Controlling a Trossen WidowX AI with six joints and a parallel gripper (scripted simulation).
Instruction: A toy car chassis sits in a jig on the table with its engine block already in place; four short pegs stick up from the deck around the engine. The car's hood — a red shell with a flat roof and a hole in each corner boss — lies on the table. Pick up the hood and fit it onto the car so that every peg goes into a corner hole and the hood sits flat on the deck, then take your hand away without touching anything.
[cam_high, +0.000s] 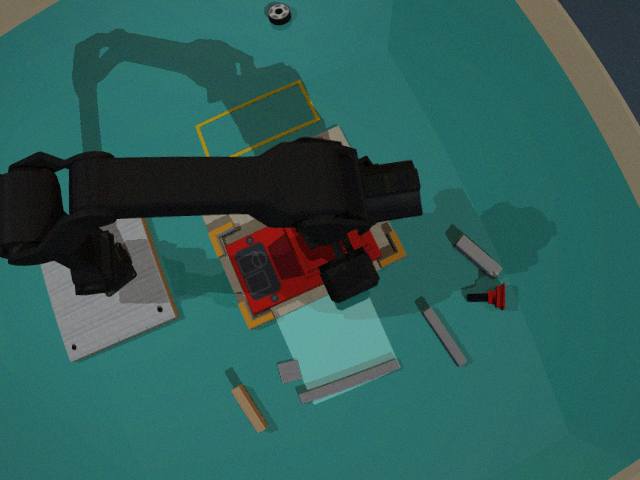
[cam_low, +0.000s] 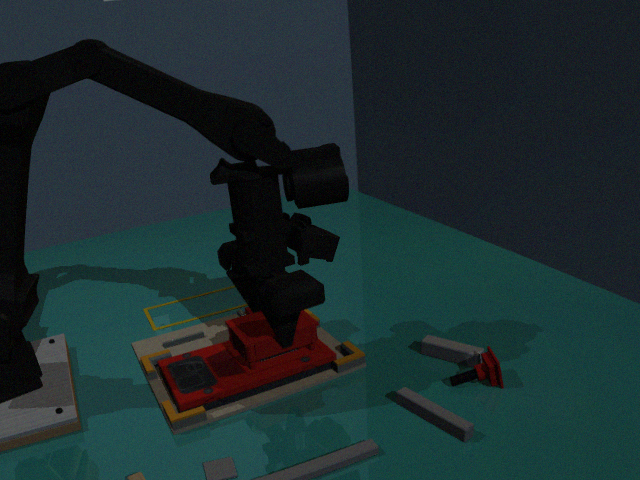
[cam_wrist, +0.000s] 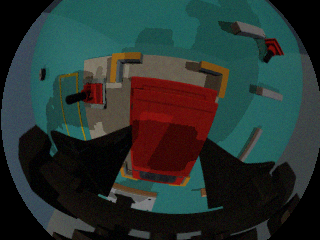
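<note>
The red hood (cam_low: 240, 338) (cam_wrist: 150, 110) sits over the chassis deck, its flat roof up. The red chassis (cam_high: 299, 289) (cam_low: 232, 382) lies in the jig (cam_high: 222, 237) (cam_low: 227, 410) (cam_wrist: 170, 65), its dark seat panel showing. My gripper (cam_low: 266, 328) (cam_wrist: 168, 133) points down, shut on the hood with a finger on each long side. The hood looks low and about level; whether it is fully down on the deck I cannot tell. The pegs under it, its corner holes and the engine block are hidden. In the top view the arm covers most of the hood.
A red piece (cam_wrist: 95, 94) with a black rod is at the jig's side, near a yellow outline (cam_high: 248, 102). Another red piece (cam_high: 500, 297) (cam_low: 493, 367) lies right of the jig by grey bars (cam_high: 444, 335) (cam_low: 434, 413). A wheel (cam_high: 279, 13) and a wooden block (cam_high: 249, 408) lie farther off.
</note>
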